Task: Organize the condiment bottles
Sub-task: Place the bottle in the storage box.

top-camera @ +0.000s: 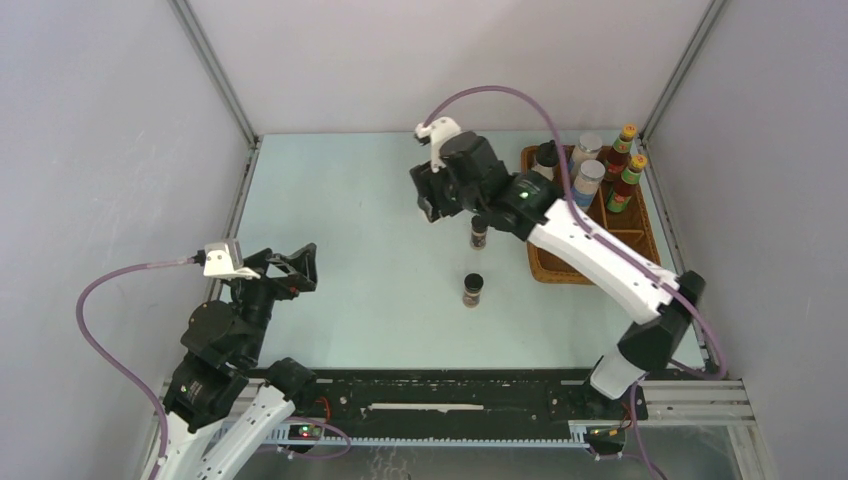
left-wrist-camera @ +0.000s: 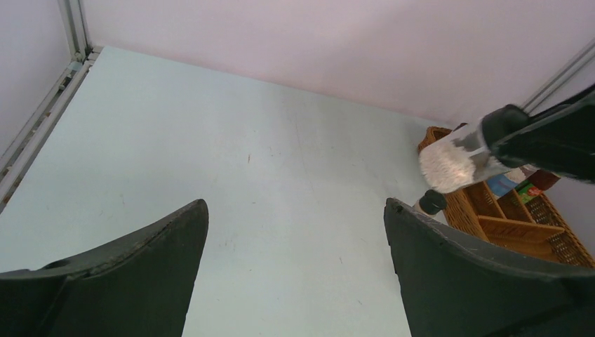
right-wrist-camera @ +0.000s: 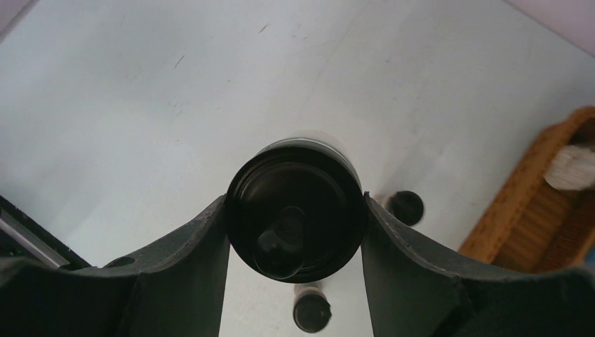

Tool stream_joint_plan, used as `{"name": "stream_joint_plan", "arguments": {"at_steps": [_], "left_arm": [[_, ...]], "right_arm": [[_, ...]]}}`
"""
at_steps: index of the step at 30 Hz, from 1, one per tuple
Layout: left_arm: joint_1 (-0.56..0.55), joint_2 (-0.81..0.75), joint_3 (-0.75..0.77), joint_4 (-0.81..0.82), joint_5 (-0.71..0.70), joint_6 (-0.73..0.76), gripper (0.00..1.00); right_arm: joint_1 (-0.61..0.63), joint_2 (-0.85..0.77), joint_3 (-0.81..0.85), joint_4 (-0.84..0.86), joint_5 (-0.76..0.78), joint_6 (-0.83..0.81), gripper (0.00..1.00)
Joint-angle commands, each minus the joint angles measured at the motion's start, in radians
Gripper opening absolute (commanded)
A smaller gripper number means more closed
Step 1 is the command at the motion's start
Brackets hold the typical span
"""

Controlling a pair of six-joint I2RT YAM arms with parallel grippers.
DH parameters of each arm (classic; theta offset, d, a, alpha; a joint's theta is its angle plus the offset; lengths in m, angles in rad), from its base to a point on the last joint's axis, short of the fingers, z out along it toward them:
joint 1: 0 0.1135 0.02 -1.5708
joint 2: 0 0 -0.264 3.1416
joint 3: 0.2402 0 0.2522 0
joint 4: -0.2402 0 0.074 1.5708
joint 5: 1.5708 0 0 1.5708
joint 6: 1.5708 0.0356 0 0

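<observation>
Black-lidded white jar being clamped between the part-closed fingers of the right gripper, being carried above the table beside the wicker tray, body being hidden behind its lid in the right wrist view, long axis being tilted, base being pointed away from the wrist, left gripper being held wide open, empty.

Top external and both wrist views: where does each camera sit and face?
Top external: high behind the bases, looking down on pale table; both arms show.
Left wrist: above the table, facing across it to the back wall; open left gripper frames the view.
Right wrist: looks down on the black-lidded white jar clamped in the right gripper.
Shared: both wrist views show jar and tray.
</observation>
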Motion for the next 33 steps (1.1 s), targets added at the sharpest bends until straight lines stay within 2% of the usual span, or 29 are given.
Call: {"name": "stream_joint_plan", "arguments": {"at_steps": [1,8,16,23,33], "left_arm": [[-0.004,0.008,0.003,0.014,0.017,-0.018,1.00],[-0.004,0.022,-0.003,0.029,0.028,-0.018,1.00],[-0.004,0.033,-0.014,0.046,0.035,-0.017,1.00],[-0.003,0.039,-0.023,0.057,0.042,-0.018,1.00],[-0.004,0.039,-0.034,0.063,0.043,-0.018,1.00]], "right_arm": [[-0.040,-0.143,-0.047,0.053,0.098,0.042,0.00],[-0.167,-0.293,-0.197,0.066,0.152,0.075,0.00],[-0.360,-0.398,-0.382,0.131,0.115,0.096,0.00],[-0.511,-0.404,-0.473,0.188,0.041,0.104,0.00],[-0.608,-0.311,-0.495,0.274,-0.003,0.106,0.00]]}}
